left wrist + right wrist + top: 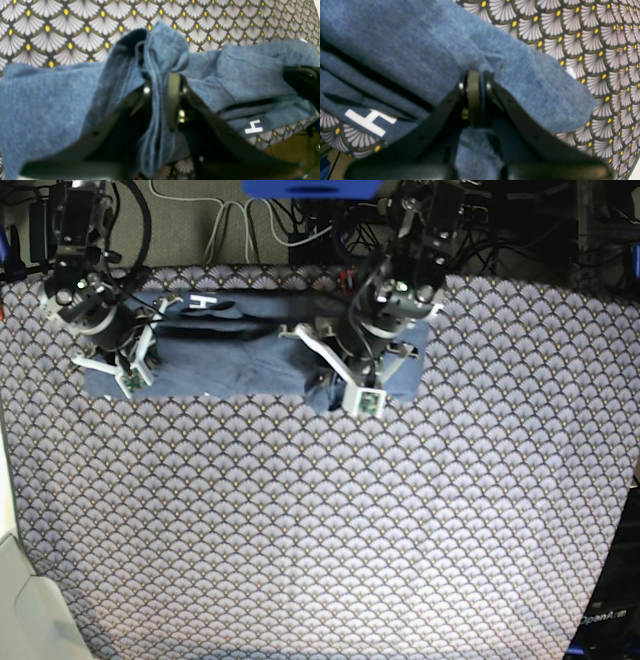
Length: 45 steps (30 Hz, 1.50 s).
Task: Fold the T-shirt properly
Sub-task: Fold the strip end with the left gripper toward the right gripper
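One T-shirt (250,355), two grippers — cloth pinched at both ends on the patterned table cover (320,520)
Soft, light and limp, the shirt sags either side of each claw, so hold gathered edge layers — the left gripper (160,92) has a bunched fold between its near-closed jaws, the right gripper (476,97) is clamped on a fold; one white letter (370,121) shows beside it
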### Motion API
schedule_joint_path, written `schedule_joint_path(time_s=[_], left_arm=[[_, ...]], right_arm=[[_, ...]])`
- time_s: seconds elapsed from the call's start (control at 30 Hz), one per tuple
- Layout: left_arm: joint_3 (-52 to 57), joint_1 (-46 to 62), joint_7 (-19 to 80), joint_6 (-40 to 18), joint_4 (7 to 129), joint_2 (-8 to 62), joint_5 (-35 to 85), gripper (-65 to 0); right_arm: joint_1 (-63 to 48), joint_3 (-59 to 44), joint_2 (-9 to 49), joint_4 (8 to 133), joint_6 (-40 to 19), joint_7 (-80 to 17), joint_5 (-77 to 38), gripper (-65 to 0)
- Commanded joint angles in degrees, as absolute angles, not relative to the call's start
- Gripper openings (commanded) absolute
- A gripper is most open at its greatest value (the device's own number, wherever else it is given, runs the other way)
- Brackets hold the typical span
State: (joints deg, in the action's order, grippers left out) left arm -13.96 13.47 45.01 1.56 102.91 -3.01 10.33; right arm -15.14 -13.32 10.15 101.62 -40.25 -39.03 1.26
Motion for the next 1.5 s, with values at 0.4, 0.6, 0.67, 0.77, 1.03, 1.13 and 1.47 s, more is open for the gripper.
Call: schedule_joint_path(time_s=[0.4,0.6,0.67,0.77,1.03,1.13,1.47], left_arm=[[-24.4,11.7,43.3,1.3,108.6,-1.5,11.1,-47.0],[-20.0,12.3,44.0,1.4,112.4,-0.8,11.1,-47.0],[-16.4,14.5,44.1,1.2,112.7,0.5,11.1,-46.9],[-12.5,17.4,44.1,1.0,113.0,2.9,11.1,-46.8],[-9.8,20.7,43.5,0.9,113.2,8.1,13.2,-17.0],[-9.6,20.2,43.6,1.1,113.2,9.6,18.3,-7.2],[2.2,19.3,44.0,1.3,113.1,11.3,32.0,-1.8]], right_arm=[[-14.8,-13.5,10.7,102.5,-40.0,-38.5,1.1,-65.0],[-14.6,-13.5,10.7,102.6,-40.0,-38.6,1.1,-65.0],[-14.5,-13.5,10.9,102.8,-40.0,-38.7,1.1,-65.0],[-14.5,-13.5,10.9,102.8,-40.0,-38.7,1.1,-65.0],[-14.8,-13.7,10.9,103.0,-40.0,-38.7,1.1,-45.0],[-14.8,-13.8,11.0,103.8,-40.0,-38.7,1.1,-38.8],[-12.1,-24.9,8.9,109.5,-40.0,-44.9,0.9,-33.0]])
